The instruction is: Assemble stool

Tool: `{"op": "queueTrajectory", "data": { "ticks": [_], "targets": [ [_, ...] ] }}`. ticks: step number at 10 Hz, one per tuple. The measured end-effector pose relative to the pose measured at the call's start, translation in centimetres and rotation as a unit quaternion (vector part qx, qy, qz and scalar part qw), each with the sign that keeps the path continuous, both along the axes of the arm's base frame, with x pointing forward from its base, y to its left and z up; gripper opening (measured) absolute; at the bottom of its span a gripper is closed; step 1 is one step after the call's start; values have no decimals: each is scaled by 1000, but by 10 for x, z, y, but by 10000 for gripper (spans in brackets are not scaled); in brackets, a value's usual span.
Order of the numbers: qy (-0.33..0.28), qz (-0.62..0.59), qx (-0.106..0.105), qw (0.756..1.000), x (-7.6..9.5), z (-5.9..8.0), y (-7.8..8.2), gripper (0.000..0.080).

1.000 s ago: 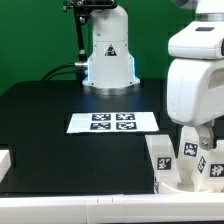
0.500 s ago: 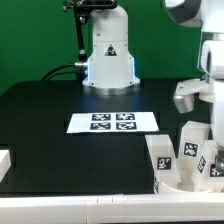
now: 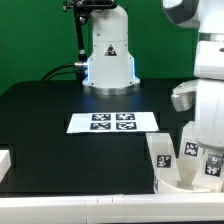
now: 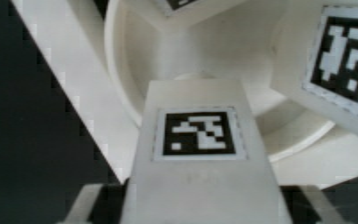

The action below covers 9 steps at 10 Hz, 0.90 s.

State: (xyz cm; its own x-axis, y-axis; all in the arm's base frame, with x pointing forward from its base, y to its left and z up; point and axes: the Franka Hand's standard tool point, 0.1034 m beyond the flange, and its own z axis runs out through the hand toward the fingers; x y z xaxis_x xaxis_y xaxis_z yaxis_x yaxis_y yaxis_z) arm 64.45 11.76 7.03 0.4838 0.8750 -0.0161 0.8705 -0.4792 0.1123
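Stool leg sits on the seat disc, at the surface's edge, exterior view's right. End effector straddles the leg; can't tell if clamped. Risk: leg cocks in socket, jams.

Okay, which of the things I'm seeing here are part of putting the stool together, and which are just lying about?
Part of the job:
- seat disc
- legs standing in it
- gripper, close over one leg

Just lying about:
- marker board
- white block at the exterior view's left edge
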Motion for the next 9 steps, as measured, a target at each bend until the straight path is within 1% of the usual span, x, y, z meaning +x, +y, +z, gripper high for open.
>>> {"op": "queueTrajectory", "data": {
  "ticks": [1, 2, 4, 5, 6, 7, 8, 9],
  "targets": [
    [2, -47, 2, 999, 4, 3, -8, 335],
    [0, -132, 6, 991, 9, 3, -13, 335],
    [-5, -272, 28, 962, 11, 6, -20, 335],
    [-6, -306, 30, 951, 10, 5, -20, 335],
    [-7, -322, 31, 946, 9, 3, -20, 335],
    [-7, -389, 45, 920, 10, 4, -21, 335],
    [-4, -476, 66, 877, 13, 5, -31, 335],
    [4, -543, 79, 836, 13, 4, -37, 335]
  ]
}}
